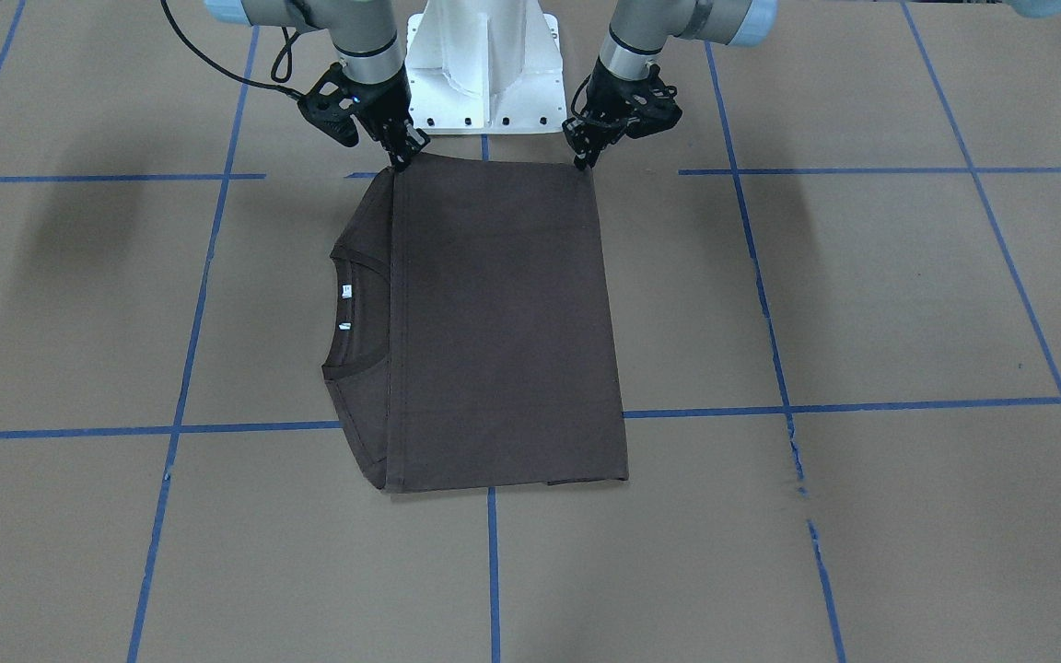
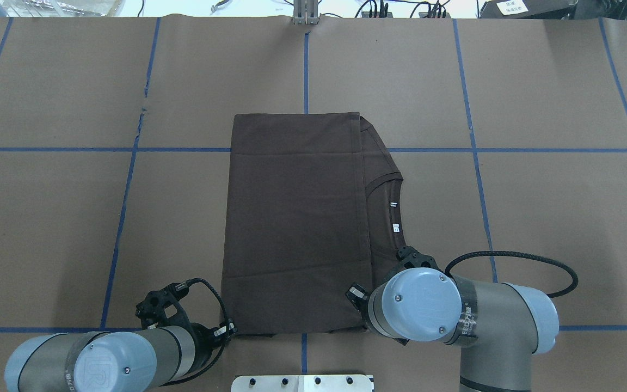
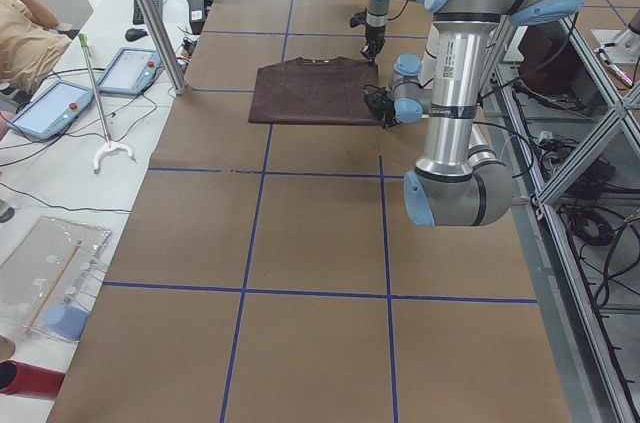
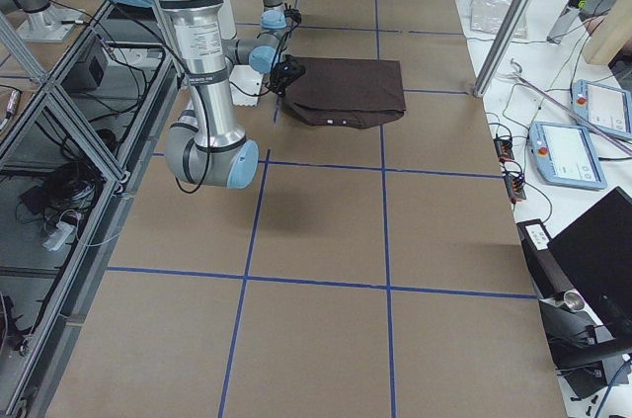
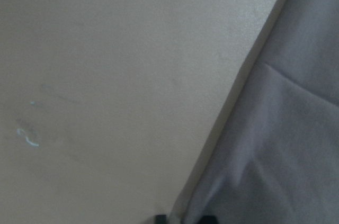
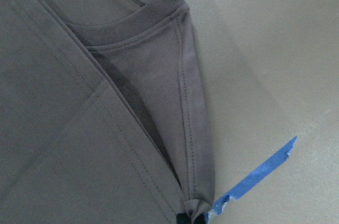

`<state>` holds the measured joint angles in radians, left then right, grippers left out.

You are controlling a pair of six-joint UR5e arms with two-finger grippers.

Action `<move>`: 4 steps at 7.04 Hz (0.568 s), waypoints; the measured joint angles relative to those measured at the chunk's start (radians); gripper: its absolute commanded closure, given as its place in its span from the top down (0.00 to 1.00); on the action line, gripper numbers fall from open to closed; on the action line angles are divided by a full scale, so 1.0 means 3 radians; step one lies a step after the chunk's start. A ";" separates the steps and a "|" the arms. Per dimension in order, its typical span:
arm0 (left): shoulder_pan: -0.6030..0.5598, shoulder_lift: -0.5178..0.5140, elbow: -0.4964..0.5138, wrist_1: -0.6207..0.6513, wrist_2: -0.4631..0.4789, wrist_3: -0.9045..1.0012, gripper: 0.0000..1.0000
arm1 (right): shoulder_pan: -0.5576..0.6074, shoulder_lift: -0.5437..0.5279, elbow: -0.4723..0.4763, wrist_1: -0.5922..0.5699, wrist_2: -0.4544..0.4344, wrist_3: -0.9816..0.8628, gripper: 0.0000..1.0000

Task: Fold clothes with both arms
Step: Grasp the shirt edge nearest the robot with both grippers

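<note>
The dark brown T-shirt (image 1: 503,322) lies flat on the table, folded into a rectangle. Its collar and white labels (image 1: 344,291) stick out on my right-arm side. It also shows in the overhead view (image 2: 297,218). My left gripper (image 1: 583,158) is at the shirt's near corner by the base, with its tips closing on the fabric edge (image 5: 286,144). My right gripper (image 1: 402,155) is at the other near corner and pinches the bunched fabric (image 6: 197,208). In the overhead view the right wrist hides its fingers. The left gripper (image 2: 230,329) shows at the corner.
The white pedestal base (image 1: 484,64) stands just behind the shirt's near edge. Blue tape lines (image 1: 494,552) cross the brown paper table cover (image 1: 862,304). Tablets (image 3: 55,108) and an operator's items sit beyond the table's far edge.
</note>
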<state>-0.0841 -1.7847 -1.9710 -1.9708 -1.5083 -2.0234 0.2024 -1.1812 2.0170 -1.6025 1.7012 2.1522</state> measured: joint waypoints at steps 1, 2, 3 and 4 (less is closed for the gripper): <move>-0.0034 -0.0008 -0.0019 0.0038 0.0001 0.0001 0.00 | 0.0002 0.0000 0.0000 0.0000 0.0000 0.0000 0.00; -0.0080 -0.0044 -0.0072 0.0155 0.0001 0.0005 0.00 | 0.0004 0.0000 0.0007 0.0002 0.0000 0.0000 0.00; -0.0111 -0.0096 -0.0146 0.0269 0.0001 0.0007 0.00 | 0.0008 -0.0001 0.0024 0.0002 0.0000 0.0000 0.00; -0.0121 -0.0127 -0.0210 0.0327 0.0003 0.0002 0.00 | 0.0012 -0.0007 0.0048 0.0000 0.0000 0.0000 0.00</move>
<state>-0.1204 -1.8228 -2.0341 -1.8727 -1.5075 -2.0228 0.2060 -1.1833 2.0313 -1.6025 1.7012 2.1522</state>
